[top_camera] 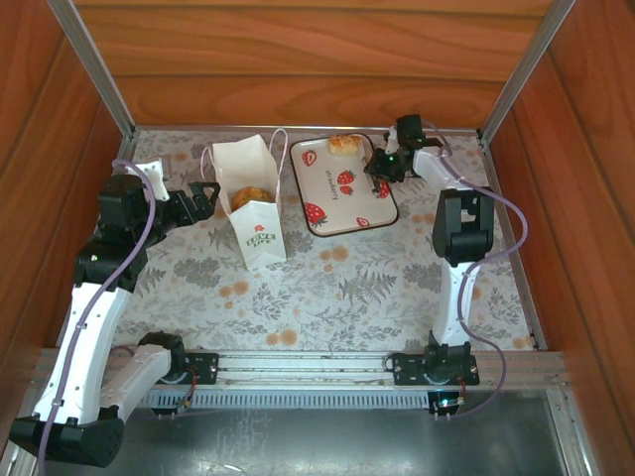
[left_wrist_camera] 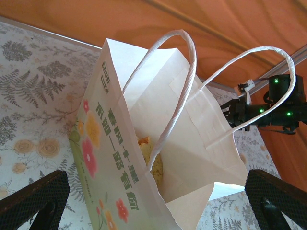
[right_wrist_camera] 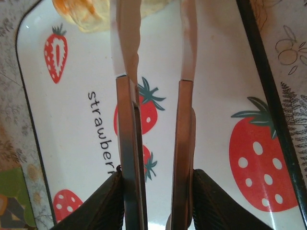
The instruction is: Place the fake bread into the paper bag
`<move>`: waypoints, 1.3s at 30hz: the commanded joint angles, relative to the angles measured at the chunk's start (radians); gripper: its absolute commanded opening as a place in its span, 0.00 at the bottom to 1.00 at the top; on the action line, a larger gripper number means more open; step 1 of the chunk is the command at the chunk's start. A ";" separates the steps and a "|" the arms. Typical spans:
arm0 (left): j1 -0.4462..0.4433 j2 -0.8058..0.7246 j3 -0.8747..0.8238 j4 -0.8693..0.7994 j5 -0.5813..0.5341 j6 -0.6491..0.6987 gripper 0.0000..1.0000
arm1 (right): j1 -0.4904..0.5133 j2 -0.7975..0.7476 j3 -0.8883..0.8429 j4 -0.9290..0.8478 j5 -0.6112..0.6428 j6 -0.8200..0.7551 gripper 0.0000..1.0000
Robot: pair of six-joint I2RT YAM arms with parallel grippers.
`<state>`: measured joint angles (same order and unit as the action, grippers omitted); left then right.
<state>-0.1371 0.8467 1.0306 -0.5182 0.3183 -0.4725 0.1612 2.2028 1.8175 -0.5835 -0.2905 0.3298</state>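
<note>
The white paper bag (top_camera: 253, 203) stands upright left of centre, mouth open, with golden fake bread (top_camera: 250, 196) inside. My left gripper (top_camera: 206, 194) is open at the bag's left side. In the left wrist view the bag (left_wrist_camera: 158, 110) sits between the wide-spread fingers (left_wrist_camera: 33, 201), and a yellow pastry (left_wrist_camera: 156, 163) shows inside. One piece of fake bread (top_camera: 344, 145) lies at the far end of the strawberry tray (top_camera: 347, 203). My right gripper (top_camera: 382, 169) hovers over the tray, shut on a pair of tongs (right_wrist_camera: 127, 120). The white tong tips reach close to the bread (right_wrist_camera: 84, 12), with nothing between them.
The strawberry-print tray (right_wrist_camera: 72, 124) lies right of the bag, close to the back wall. Wooden walls enclose the floral tabletop (top_camera: 347, 288) on three sides. The bag's cord handles (left_wrist_camera: 182, 72) arch above its mouth.
</note>
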 commanded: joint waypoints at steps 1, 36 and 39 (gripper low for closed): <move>0.009 -0.010 -0.007 -0.013 -0.001 -0.006 1.00 | -0.009 0.021 0.049 -0.051 -0.026 -0.047 0.40; 0.009 0.018 0.012 -0.013 0.001 0.001 1.00 | -0.006 -0.035 0.001 0.005 -0.146 -0.141 0.32; 0.009 0.016 0.010 -0.012 0.000 0.001 1.00 | -0.004 -0.063 -0.023 0.008 -0.148 -0.149 0.23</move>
<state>-0.1371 0.8612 1.0306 -0.5186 0.3180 -0.4721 0.1612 2.2124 1.8172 -0.5770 -0.3809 0.2070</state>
